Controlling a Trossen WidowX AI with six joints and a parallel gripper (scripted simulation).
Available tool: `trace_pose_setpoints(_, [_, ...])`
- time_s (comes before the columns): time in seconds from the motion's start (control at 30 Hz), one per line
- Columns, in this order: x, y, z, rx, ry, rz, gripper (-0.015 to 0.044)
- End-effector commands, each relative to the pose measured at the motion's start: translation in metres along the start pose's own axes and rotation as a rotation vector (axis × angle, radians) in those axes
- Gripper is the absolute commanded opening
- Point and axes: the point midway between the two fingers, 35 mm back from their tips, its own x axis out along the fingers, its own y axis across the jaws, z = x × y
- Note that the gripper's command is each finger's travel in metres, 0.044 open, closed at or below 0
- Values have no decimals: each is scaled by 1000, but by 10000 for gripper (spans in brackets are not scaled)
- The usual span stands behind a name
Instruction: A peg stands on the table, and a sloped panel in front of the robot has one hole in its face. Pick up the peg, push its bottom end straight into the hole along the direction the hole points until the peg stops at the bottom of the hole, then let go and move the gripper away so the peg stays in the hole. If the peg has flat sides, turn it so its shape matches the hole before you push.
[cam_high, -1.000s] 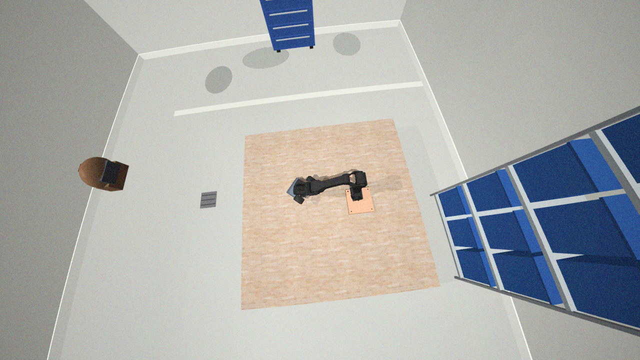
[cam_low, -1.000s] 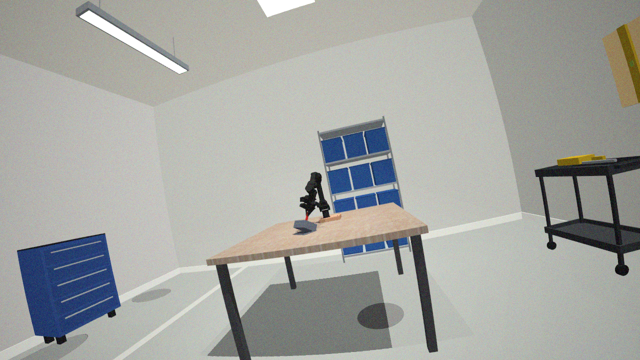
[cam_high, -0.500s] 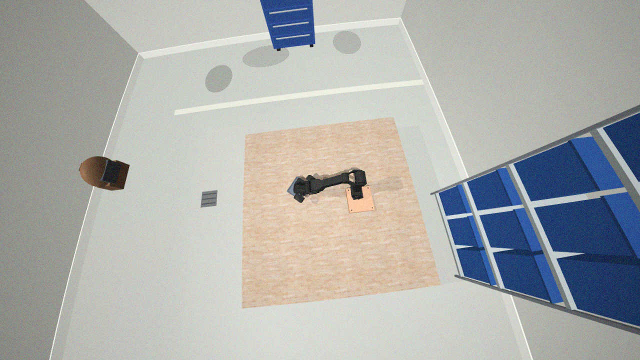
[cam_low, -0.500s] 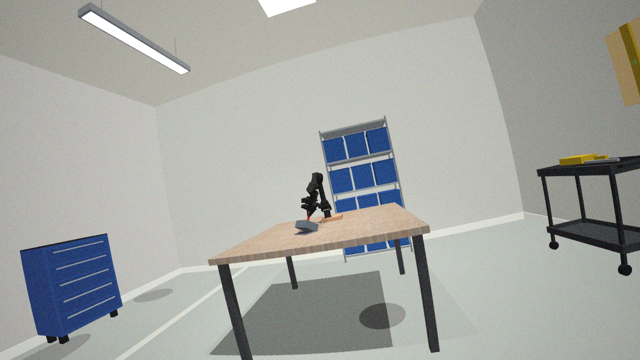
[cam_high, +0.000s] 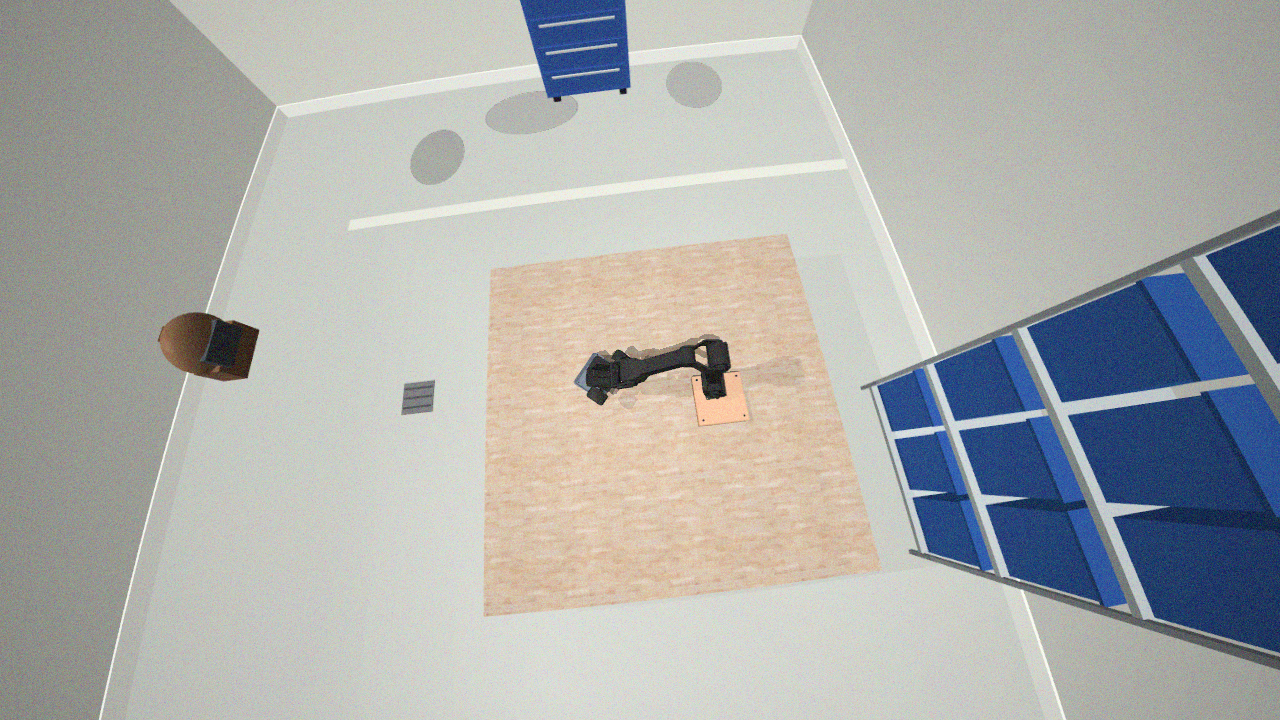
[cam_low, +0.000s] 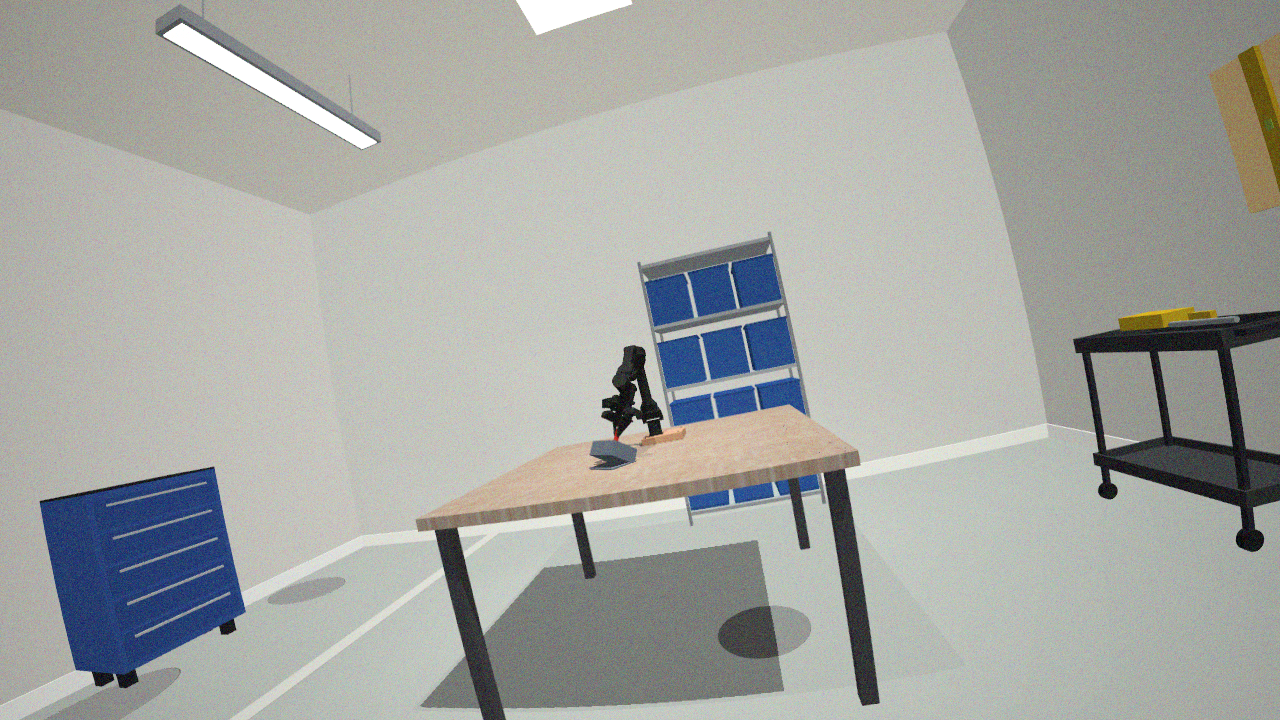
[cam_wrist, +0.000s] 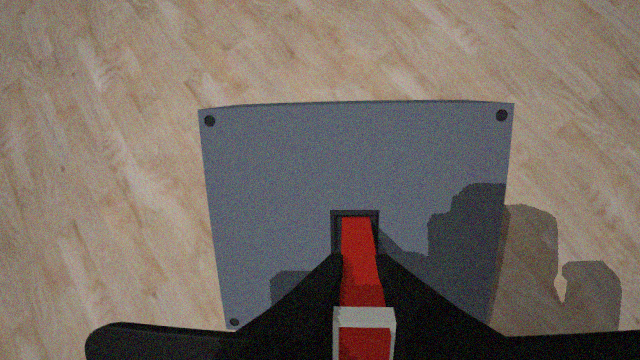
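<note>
In the wrist view my gripper (cam_wrist: 358, 266) is shut on a red square-sided peg (cam_wrist: 358, 240), which has a pale band near its near end. The peg also shows as a small red spot in the exterior view (cam_low: 615, 435), below the fingers. The peg's far end is at the square dark-rimmed hole (cam_wrist: 336, 225) in the blue-grey sloped panel (cam_wrist: 280, 165) (cam_low: 612, 450) (cam_high: 581, 374). Its sides look roughly lined up with the hole's sides. How deep the tip stands in the hole cannot be told, as the peg and fingers cover the hole's near part.
The arm's base stands on an orange plate (cam_high: 725, 411) (cam_low: 671, 436) on the wooden table (cam_high: 626, 519) (cam_low: 760, 438). The arm reaches from there to the panel near the middle of the table. The arm's shadow falls on the panel's right part and the table beside it.
</note>
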Motion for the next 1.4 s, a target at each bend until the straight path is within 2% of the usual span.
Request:
trace_pose_setpoints(0.0, [3, 1, -1, -6, 4, 3, 0])
trace_pose_setpoints(1.23, [16, 0, -1, -1, 1, -1, 0])
trace_pose_setpoints(1.37, [16, 0, -1, -1, 1, -1, 105])
